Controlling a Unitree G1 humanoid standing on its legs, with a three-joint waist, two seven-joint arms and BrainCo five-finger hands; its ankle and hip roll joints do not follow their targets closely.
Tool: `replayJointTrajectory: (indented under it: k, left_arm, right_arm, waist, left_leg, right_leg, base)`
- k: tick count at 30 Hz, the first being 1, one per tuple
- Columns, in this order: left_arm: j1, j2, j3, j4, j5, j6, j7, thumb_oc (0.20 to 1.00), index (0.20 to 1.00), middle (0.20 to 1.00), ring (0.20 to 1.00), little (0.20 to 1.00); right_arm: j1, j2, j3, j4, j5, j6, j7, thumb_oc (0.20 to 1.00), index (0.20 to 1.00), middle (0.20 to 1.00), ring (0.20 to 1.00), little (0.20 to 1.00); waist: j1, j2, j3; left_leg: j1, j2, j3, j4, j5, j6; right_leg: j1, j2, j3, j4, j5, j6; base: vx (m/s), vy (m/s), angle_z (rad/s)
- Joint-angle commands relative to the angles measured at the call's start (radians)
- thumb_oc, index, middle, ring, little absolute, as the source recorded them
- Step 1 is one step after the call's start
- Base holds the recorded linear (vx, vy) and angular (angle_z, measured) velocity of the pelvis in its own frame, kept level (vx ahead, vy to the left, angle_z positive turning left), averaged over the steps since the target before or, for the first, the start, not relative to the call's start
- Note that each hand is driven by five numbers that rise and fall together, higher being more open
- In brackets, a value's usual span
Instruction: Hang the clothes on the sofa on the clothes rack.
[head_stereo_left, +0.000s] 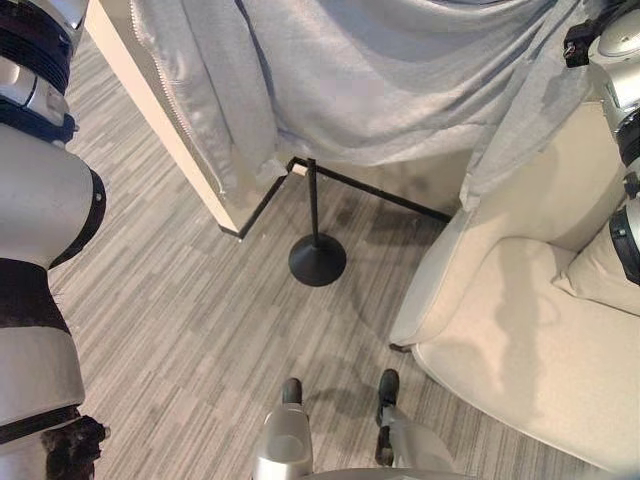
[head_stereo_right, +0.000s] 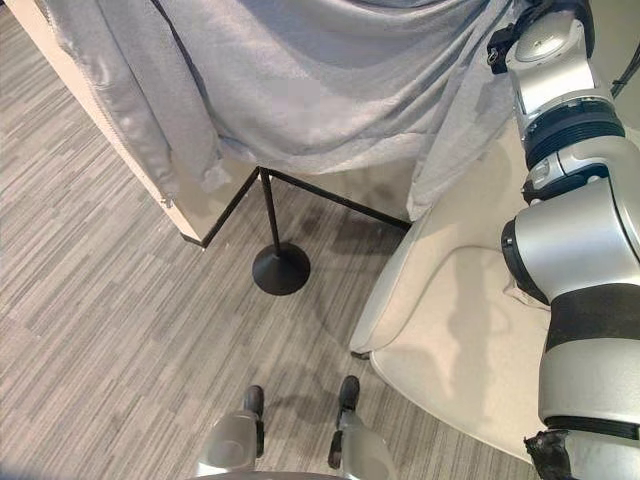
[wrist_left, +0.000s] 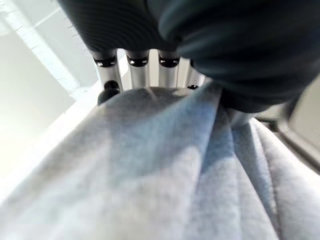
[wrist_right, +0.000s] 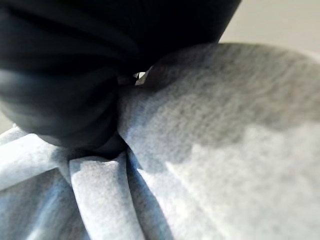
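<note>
Grey zip hoodie (head_stereo_left: 380, 80) hangs spread between my raised arms above the rack's black base (head_stereo_left: 317, 259), beside the sofa (head_stereo_left: 520, 330). My left hand (wrist_left: 137, 70) bunches its cloth; my right hand does too. Next, I judge, lift it onto the rack.

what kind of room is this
Probably a living room or lounge set up for testing. A cream sofa stands on striped grey carpet, beside a black clothes rack on a round base, and a grey zip-up garment hangs above it.
</note>
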Motion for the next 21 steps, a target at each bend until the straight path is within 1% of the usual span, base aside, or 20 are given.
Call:
replayJointTrajectory:
  k: [1, 4, 5, 6, 7, 8, 10, 11, 12, 13, 14, 15, 16, 17, 18, 19, 20, 21]
  left_arm:
    - [-0.271, 0.080, -0.131, 0.045, -0.037, -0.015, 0.017, 0.200, 0.200, 0.200, 0.200, 0.200]
    - [-0.234, 0.127, -0.100, 0.004, -0.030, -0.018, 0.023, 0.200, 0.200, 0.200, 0.200, 0.200]
    - [-0.201, 0.164, -0.073, -0.025, -0.022, -0.017, 0.030, 0.200, 0.200, 0.200, 0.200, 0.200]
    - [-0.190, 0.165, -0.067, -0.033, -0.019, -0.014, 0.033, 0.200, 0.200, 0.200, 0.200, 0.200]
    - [-0.166, 0.199, -0.050, -0.070, -0.011, -0.017, 0.039, 0.200, 0.200, 0.200, 0.200, 0.200]
    - [-0.159, 0.200, -0.047, -0.075, -0.009, -0.015, 0.040, 0.200, 0.200, 0.200, 0.200, 0.200]
    - [-0.125, 0.247, -0.034, -0.111, 0.001, -0.016, 0.043, 0.200, 0.200, 0.200, 0.200, 0.200]
    - [-0.122, 0.247, -0.032, -0.112, 0.002, -0.016, 0.044, 0.200, 0.200, 0.200, 0.200, 0.200]
    - [-0.090, 0.317, -0.037, -0.159, 0.022, -0.009, 0.050, 0.200, 0.200, 0.200, 0.200, 0.200]
    - [-0.054, 0.368, -0.015, -0.200, 0.042, -0.011, 0.058, 0.200, 0.200, 0.200, 0.200, 0.200]
    - [-0.049, 0.370, -0.010, -0.203, 0.043, -0.010, 0.059, 0.200, 0.200, 0.200, 0.200, 0.200]
    - [0.048, 0.425, 0.043, -0.274, 0.078, 0.001, 0.075, 0.200, 0.200, 0.200, 0.200, 0.200]
    - [0.099, 0.408, 0.118, -0.316, 0.093, 0.001, 0.088, 0.200, 0.200, 0.200, 0.200, 0.200]
    - [0.115, 0.408, 0.132, -0.321, 0.096, 0.003, 0.090, 0.200, 0.200, 0.200, 0.200, 0.200]
    - [0.144, 0.405, 0.159, -0.324, 0.099, 0.002, 0.087, 0.200, 0.200, 0.200, 0.200, 0.200]
    - [0.163, 0.408, 0.170, -0.332, 0.106, 0.003, 0.089, 0.200, 0.200, 0.200, 0.200, 0.200]
    - [0.191, 0.412, 0.190, -0.344, 0.109, 0.005, 0.090, 0.200, 0.200, 0.200, 0.200, 0.200]
    - [0.202, 0.412, 0.200, -0.348, 0.109, 0.007, 0.091, 0.200, 0.200, 0.200, 0.200, 0.200]
  right_arm:
    - [-0.181, -0.045, 0.065, -0.020, 0.021, -0.031, -0.014, 0.200, 0.200, 0.200, 0.200, 0.200]
    - [-0.121, -0.076, 0.054, -0.125, -0.003, -0.043, -0.012, 0.200, 0.200, 0.200, 0.200, 0.200]
    - [-0.063, -0.098, 0.016, -0.218, -0.011, -0.055, -0.015, 0.200, 0.200, 0.200, 0.200, 0.200]
    - [-0.047, -0.101, 0.007, -0.232, -0.015, -0.050, -0.019, 0.200, 0.200, 0.200, 0.200, 0.200]
    - [0.010, -0.116, -0.028, -0.309, -0.019, -0.062, -0.015, 0.200, 0.200, 0.200, 0.200, 0.200]
    - [0.020, -0.117, -0.034, -0.317, -0.021, -0.059, -0.017, 0.200, 0.200, 0.200, 0.200, 0.200]
    - [0.085, -0.121, -0.052, -0.397, -0.037, -0.065, -0.003, 0.200, 0.200, 0.200, 0.200, 0.200]
    - [0.088, -0.121, -0.052, -0.398, -0.037, -0.065, -0.003, 0.200, 0.200, 0.200, 0.200, 0.200]
    - [0.162, -0.130, -0.073, -0.494, -0.056, -0.066, 0.015, 0.200, 0.200, 0.200, 0.200, 0.200]
    - [0.207, -0.139, -0.074, -0.559, -0.070, -0.078, 0.024, 0.200, 0.200, 0.200, 0.200, 0.200]
    - [0.210, -0.139, -0.075, -0.562, -0.071, -0.077, 0.024, 0.200, 0.200, 0.200, 0.200, 0.200]
    - [0.297, -0.224, -0.131, -0.646, -0.093, -0.085, 0.014, 0.200, 0.200, 0.200, 0.200, 0.200]
    - [0.349, -0.227, -0.170, -0.696, -0.101, -0.092, 0.015, 0.200, 0.200, 0.200, 0.200, 0.200]
    - [0.353, -0.229, -0.168, -0.699, -0.102, -0.091, 0.015, 0.200, 0.200, 0.200, 0.200, 0.200]
    - [0.360, -0.236, -0.160, -0.707, -0.096, -0.094, 0.015, 0.200, 0.200, 0.200, 0.200, 0.200]
    - [0.374, -0.249, -0.155, -0.722, -0.101, -0.093, 0.020, 0.200, 0.200, 0.200, 0.200, 0.200]
    - [0.400, -0.260, -0.172, -0.743, -0.105, -0.093, 0.025, 0.200, 0.200, 0.200, 0.200, 0.200]
    - [0.420, -0.271, -0.184, -0.764, -0.113, -0.092, 0.028, 0.200, 0.200, 0.200, 0.200, 0.200]
  waist:
    - [0.032, 0.048, 0.034]
    - [0.025, 0.045, 0.025]
    - [0.021, 0.045, 0.011]
    - [0.023, 0.045, 0.006]
    - [0.021, 0.044, -0.011]
    - [0.022, 0.043, -0.015]
    - [0.025, 0.047, -0.044]
    - [0.026, 0.047, -0.045]
    - [0.035, 0.046, -0.068]
    - [0.025, 0.047, -0.082]
    - [0.024, 0.049, -0.084]
    - [-0.020, 0.036, -0.081]
    - [-0.029, 0.012, -0.112]
    - [-0.029, 0.016, -0.115]
    - [-0.033, 0.020, -0.127]
    - [-0.037, 0.021, -0.142]
    - [-0.039, 0.014, -0.142]
    - [-0.037, 0.002, -0.138]
  left_leg:
    - [0.191, -0.043, -0.017, -0.277, 0.045, 0.027]
    - [0.202, -0.047, -0.017, -0.277, 0.040, 0.028]
    - [0.215, -0.051, -0.017, -0.277, 0.033, 0.030]
    - [0.217, -0.051, -0.016, -0.277, 0.032, 0.030]
    - [0.226, -0.057, -0.017, -0.277, 0.027, 0.032]
    - [0.227, -0.057, -0.017, -0.277, 0.027, 0.032]
    - [0.241, -0.056, -0.009, -0.277, 0.031, 0.030]
    - [0.241, -0.056, -0.008, -0.277, 0.031, 0.029]
    - [0.263, -0.053, -0.002, -0.277, 0.033, 0.027]
    - [0.308, -0.043, 0.010, -0.277, 0.026, 0.019]
    - [0.309, -0.041, 0.010, -0.277, 0.024, 0.018]
    - [0.327, -0.054, -0.014, -0.277, 0.044, 0.036]
    - [0.338, -0.046, -0.021, -0.277, 0.062, 0.043]
    - [0.339, -0.046, -0.022, -0.277, 0.063, 0.043]
    - [0.352, -0.029, -0.015, -0.277, 0.080, 0.042]
    - [0.374, -0.003, 0.006, -0.275, 0.121, 0.039]
    - [0.373, 0.014, 0.017, -0.211, 0.136, 0.035]
    - [0.333, 0.026, 0.012, -0.096, 0.111, 0.033]
  right_leg:
    - [0.126, -0.034, 0.001, 0.003, -0.163, 0.018]
    - [0.134, -0.039, 0.005, 0.003, -0.159, 0.018]
    - [0.141, -0.042, 0.009, 0.003, -0.156, 0.018]
    - [0.143, -0.042, 0.009, 0.003, -0.157, 0.018]
    - [0.148, -0.046, 0.009, 0.003, -0.154, 0.017]
    - [0.148, -0.047, 0.009, 0.003, -0.154, 0.018]
    - [0.153, -0.051, -0.003, 0.003, -0.150, 0.019]
    - [0.152, -0.051, -0.002, 0.003, -0.150, 0.019]
    - [0.172, -0.047, -0.022, 0.003, -0.116, 0.021]
    - [0.133, -0.009, -0.070, 0.003, -0.117, 0.032]
    - [0.134, -0.007, -0.071, 0.003, -0.118, 0.032]
    - [0.078, 0.065, -0.026, 0.003, -0.138, 0.011]
    - [0.099, 0.072, -0.006, 0.003, -0.121, 0.014]
    - [0.100, 0.072, -0.007, 0.003, -0.121, 0.014]
    - [0.108, 0.075, -0.012, 0.003, -0.120, 0.016]
    - [0.124, 0.080, -0.023, 0.003, -0.120, 0.020]
    - [0.143, 0.075, -0.033, 0.003, -0.112, 0.018]
    - [0.171, 0.059, -0.048, 0.003, -0.112, 0.016]
  base:
    - [0.03, 0.056, -0.03]
    - [0.06, 0.074, -0.01]
    - [0.07, 0.073, 0.00]
    - [0.11, 0.105, -0.02]
    - [0.05, 0.054, -0.05]
    - [0.08, 0.086, -0.06]
    - [0.07, 0.064, -0.08]
    - [0.15, 0.048, -0.24]
    - [0.28, 0.023, -0.63]
    - [0.29, 0.020, -0.91]
    - [0.29, -0.006, -1.08]
    - [0.24, -0.091, -0.42]
    - [0.23, -0.089, 0.15]
    - [0.19, -0.111, 0.56]
    - [0.20, -0.090, 0.46]
    - [0.28, -0.152, 0.21]
    - [0.27, -0.188, 0.15]
    - [0.23, -0.241, 0.38]
